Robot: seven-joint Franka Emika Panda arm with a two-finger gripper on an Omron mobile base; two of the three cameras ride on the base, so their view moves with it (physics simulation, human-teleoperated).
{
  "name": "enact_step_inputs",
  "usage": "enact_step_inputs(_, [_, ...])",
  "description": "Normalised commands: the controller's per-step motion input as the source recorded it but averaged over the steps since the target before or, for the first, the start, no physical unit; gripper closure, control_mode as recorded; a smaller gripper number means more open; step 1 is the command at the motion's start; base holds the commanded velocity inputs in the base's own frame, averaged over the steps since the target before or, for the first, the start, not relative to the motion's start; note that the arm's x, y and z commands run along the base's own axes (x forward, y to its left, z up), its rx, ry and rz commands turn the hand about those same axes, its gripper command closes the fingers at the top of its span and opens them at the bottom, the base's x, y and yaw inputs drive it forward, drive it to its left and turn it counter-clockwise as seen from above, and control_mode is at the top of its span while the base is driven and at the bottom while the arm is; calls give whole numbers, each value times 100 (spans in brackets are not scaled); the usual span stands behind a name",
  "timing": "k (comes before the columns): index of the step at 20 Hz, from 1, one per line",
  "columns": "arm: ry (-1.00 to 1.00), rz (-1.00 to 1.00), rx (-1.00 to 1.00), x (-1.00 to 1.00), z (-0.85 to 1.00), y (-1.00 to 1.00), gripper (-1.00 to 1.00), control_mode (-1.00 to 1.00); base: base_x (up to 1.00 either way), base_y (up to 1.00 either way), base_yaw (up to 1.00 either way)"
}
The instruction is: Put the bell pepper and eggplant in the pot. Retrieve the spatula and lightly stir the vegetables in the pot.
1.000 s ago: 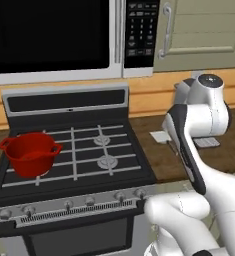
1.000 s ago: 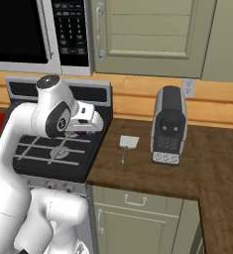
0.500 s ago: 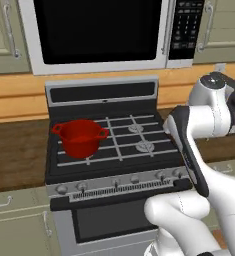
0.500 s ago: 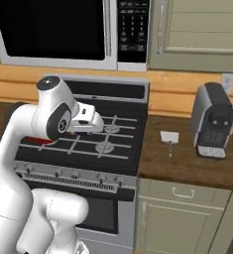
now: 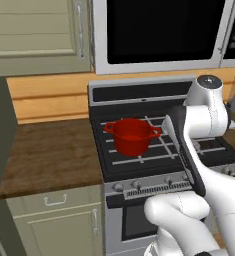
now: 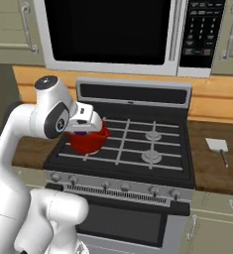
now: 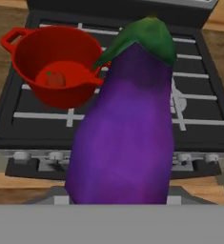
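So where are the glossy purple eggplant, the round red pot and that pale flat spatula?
Glossy purple eggplant (image 7: 127, 128): hand view, middle of its body.
Round red pot (image 5: 131, 141): left base view, its front wall.
Pale flat spatula (image 6: 217, 145): right base view, its blade, on the wooden counter right of the stove.

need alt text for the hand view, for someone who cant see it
A large glossy purple eggplant with a green cap rises from the bottom of the frame, held close to the camera. Behind it, a round red pot with loop handles sits on the black gas stove, with a small reddish piece inside it.
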Motion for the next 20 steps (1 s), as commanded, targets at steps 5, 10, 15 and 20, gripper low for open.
enact_step_inputs(5, [0, 0, 0, 0, 0, 0, 100, 100, 33, 57, -8])
enact_step_inputs(10, [0, 0, 0, 0, 0, 0, 100, 100, 47, 40, -13])
enact_step_inputs(15, [0, 0, 0, 0, 0, 0, 100, 100, 40, 15, -9])
enact_step_inputs(20, [0, 0, 0, 0, 0, 0, 100, 100, 52, 21, -7])
